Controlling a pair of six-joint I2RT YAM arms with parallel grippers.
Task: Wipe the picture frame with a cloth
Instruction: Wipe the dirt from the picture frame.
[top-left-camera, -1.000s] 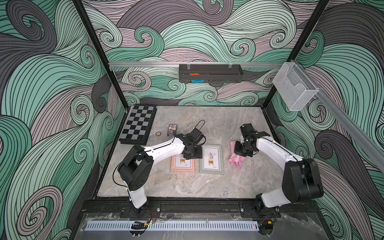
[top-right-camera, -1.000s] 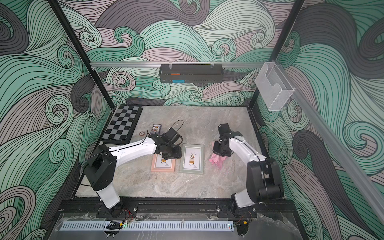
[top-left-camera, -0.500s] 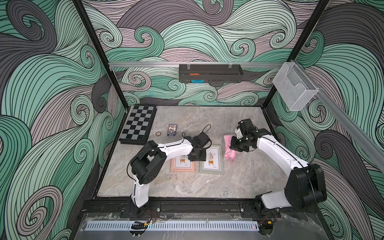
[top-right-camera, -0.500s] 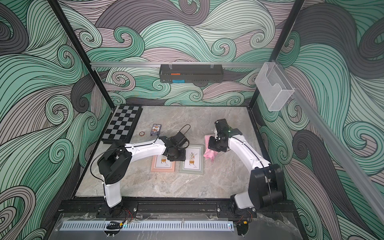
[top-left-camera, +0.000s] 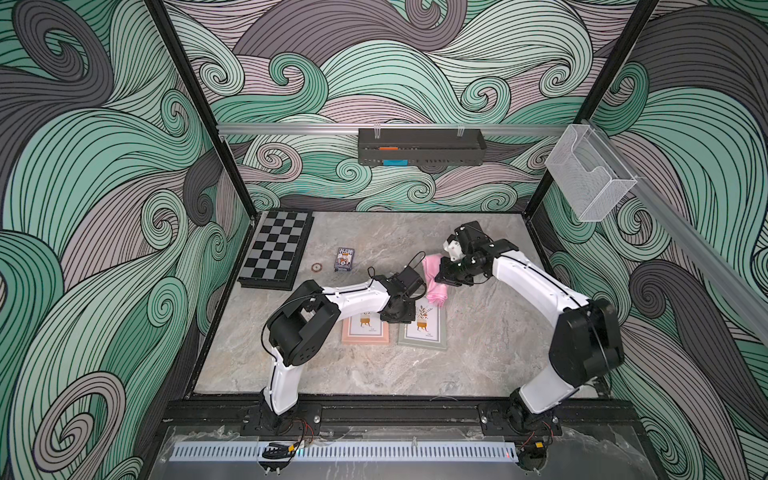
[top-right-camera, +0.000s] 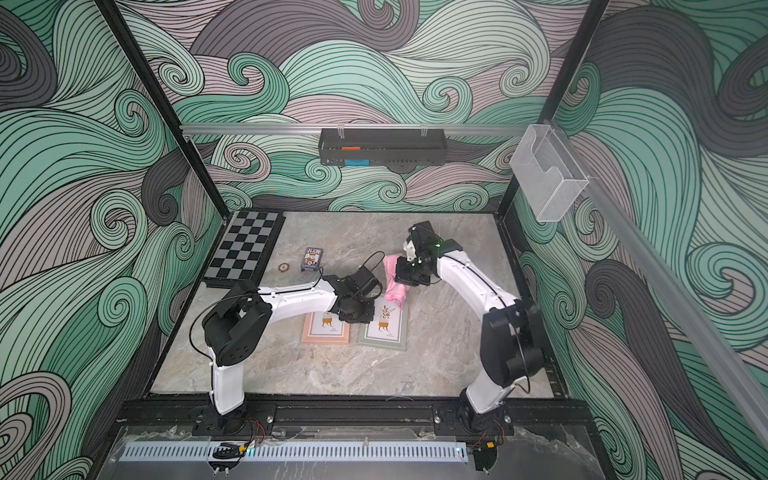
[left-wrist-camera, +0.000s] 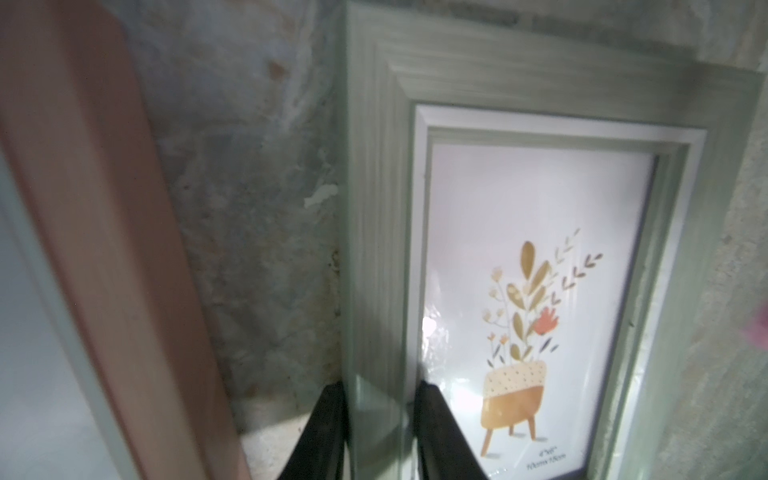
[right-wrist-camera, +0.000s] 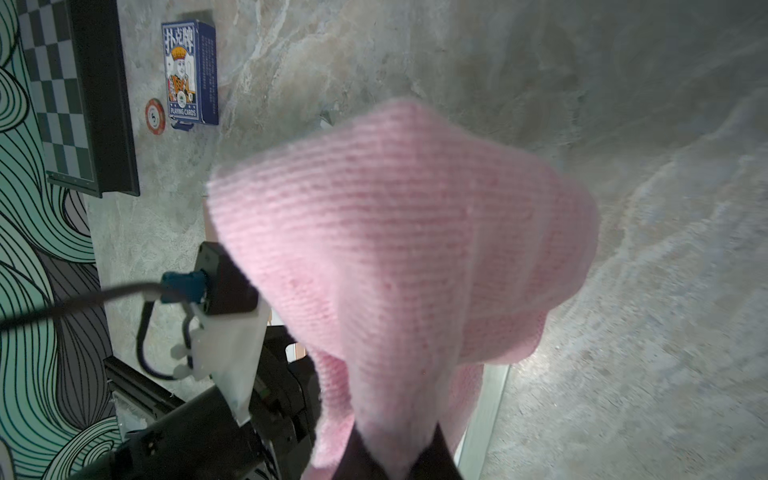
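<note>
Altogether one pink frame (top-left-camera: 365, 334), one green frame (top-left-camera: 424, 334), one cloth (top-left-camera: 435, 286)

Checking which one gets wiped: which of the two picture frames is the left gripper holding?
The green frame, the one nearer the pink cloth; the left gripper clasps its border. The peach frame beside it is not gripped.

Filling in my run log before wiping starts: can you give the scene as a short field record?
left gripper: shut on the side rail of the sage-green wooden picture frame, lying flat
right gripper: shut on the soft pink fabric cloth, held off the table, hanging near that frame's far corner
second frame: salmon-pink picture frame, flat, beside the green one, gap between
glass: no cloth on it yet
</note>
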